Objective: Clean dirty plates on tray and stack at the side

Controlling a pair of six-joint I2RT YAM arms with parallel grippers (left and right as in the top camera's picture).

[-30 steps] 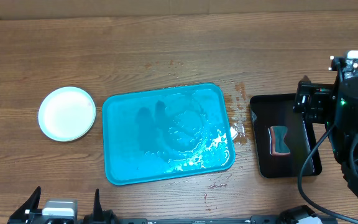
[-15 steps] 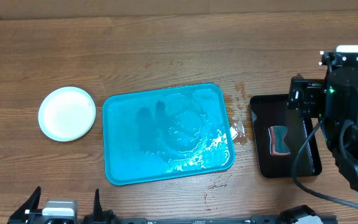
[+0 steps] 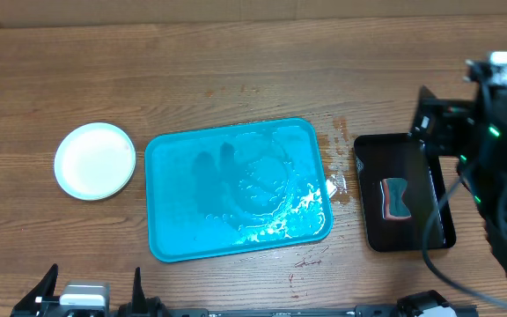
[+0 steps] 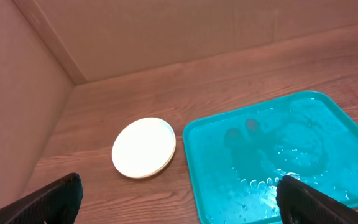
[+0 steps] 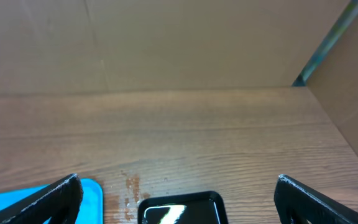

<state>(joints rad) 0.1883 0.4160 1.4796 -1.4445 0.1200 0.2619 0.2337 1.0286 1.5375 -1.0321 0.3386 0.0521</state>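
Wood-grain table [image 3: 236, 70] carries everything, and the tray [image 3: 192, 202] lies at its middle, long axis running left to right, wet and streaked but with no plate on it. The right arm [image 3: 500, 150] is the next biggest thing, off the tray's right end above the far corner of the black tray [image 3: 368, 239]. The plates [image 3: 95, 160] sit just off the tray's left end, apart from its rim. Only a clean white top face with a pale yellow-green edge shows, so I cannot tell how many are stacked. A sponge [image 3: 395, 197] rests in the black tray, and reddish smears [image 3: 337, 128] mark the wood by the tray's right rim.

The left gripper [image 4: 180, 182] sits on the near side of the tray's left end, fingers spread wide and holding nothing, with the plates ahead and slightly to its left. It is by far the nearer arm to them. The right gripper [image 5: 179, 180] is also spread and empty, well apart from the plates with the whole tray between. The job looks finished or nearly so.

Compared with a second ago, only the right arm has shifted, swinging slightly toward the tray and back out. Tray, plates and sponge have not moved.
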